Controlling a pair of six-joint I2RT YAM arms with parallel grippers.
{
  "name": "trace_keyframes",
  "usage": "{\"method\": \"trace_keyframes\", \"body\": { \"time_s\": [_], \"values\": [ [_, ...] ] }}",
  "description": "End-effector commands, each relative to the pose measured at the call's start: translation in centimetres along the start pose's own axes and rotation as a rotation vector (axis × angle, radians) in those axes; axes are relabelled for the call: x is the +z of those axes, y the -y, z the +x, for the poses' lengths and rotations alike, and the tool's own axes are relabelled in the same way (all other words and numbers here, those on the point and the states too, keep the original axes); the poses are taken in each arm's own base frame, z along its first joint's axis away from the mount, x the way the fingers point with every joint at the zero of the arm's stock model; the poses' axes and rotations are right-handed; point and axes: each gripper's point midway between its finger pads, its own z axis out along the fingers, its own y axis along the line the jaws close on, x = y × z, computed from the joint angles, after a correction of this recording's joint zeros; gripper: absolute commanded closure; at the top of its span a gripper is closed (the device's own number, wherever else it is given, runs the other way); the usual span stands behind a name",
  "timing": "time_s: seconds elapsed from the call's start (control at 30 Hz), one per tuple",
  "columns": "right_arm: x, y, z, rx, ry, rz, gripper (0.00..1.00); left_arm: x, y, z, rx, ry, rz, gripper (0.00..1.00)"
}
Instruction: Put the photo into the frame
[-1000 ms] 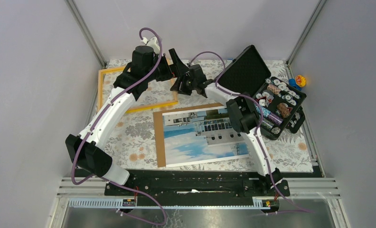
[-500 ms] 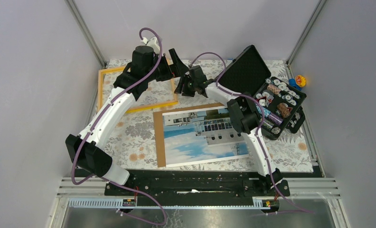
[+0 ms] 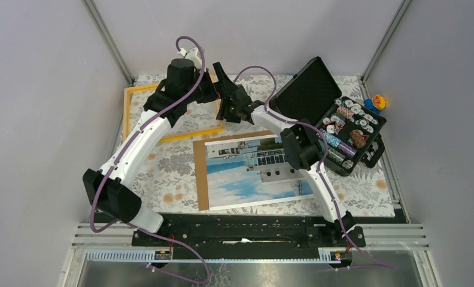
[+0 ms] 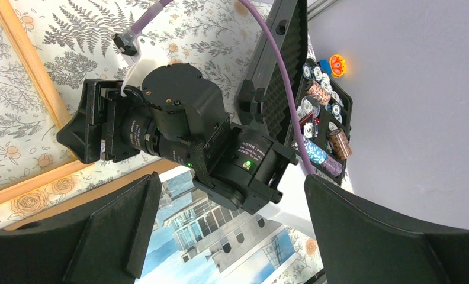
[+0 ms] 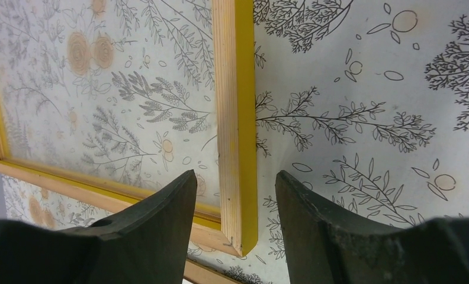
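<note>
Frame: the orange-yellow frame lies flat on the flowered table, far and left, with nothing inside it but cloth; its long sides run left to right.
Left fingers: my left fingers hang above the frame's far right end, spread as wide as they go and holding nothing. Through the gap I see my other wrist and, below it, the building print.
Right fingers: my right fingers stand about half open, one on each side of the frame's right-hand rail just above its near corner. There is a gap on both sides, so I have no grip on it yet.
Key relation: that rail runs straight away between my two right fingertips, so closing would pinch it across its width. The right arm is the nearer one to this corner.
Photo: the building print lies on the brown backing board, nearer to me and to the right of the frame, well apart from both pairs of fingers, long axis also left to right.
Black case: the black case stands open at the far right, out of the way.
Judgement: the frame has to come over to the photo, or the photo to it; neither is done.
</note>
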Motion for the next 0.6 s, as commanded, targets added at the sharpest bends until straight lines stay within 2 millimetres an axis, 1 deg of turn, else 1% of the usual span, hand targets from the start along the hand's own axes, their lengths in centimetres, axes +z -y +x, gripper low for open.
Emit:
{"method": "trace_keyframes", "body": {
  "time_s": [0.0,0.07,0.23,0.3,0.37,0.47,0.53,0.57],
  "values": [
    [0.5,1.1,1.4,-0.046,-0.007,0.089,0.41,-1.3,1.2,-2.6,0.029,0.102,0.029,0.01],
    [0.3,2.3,1.3,-0.084,0.026,0.174,0.43,-1.5,1.0,-2.8,0.033,0.111,0.017,0.01],
    [-0.1,3.9,1.2,-0.14,0.038,0.259,0.45,-1.9,0.6,-3.2,0.03,0.134,-0.008,0.01],
    [-0.2,4.3,1.0,-0.159,0.043,0.286,0.47,-2.3,0.6,-3.5,0.031,0.151,-0.013,0.01],
    [-0.3,4.3,0.9,-0.17,0.043,0.292,0.5,-2.4,0.5,-3.5,0.031,0.153,-0.017,0.01],
    [-0.4,4.5,0.9,-0.17,0.044,0.299,0.52,-2.6,0.4,-3.7,0.034,0.164,-0.025,0.01],
    [-0.4,4.7,1.2,-0.151,0.042,0.304,0.56,-2.6,0.5,-3.8,0.031,0.167,-0.024,0.01],
    [-0.4,4.9,1.4,-0.136,0.042,0.308,0.59,-2.7,0.5,-3.8,0.033,0.168,-0.022,0.01]
  ]
}}
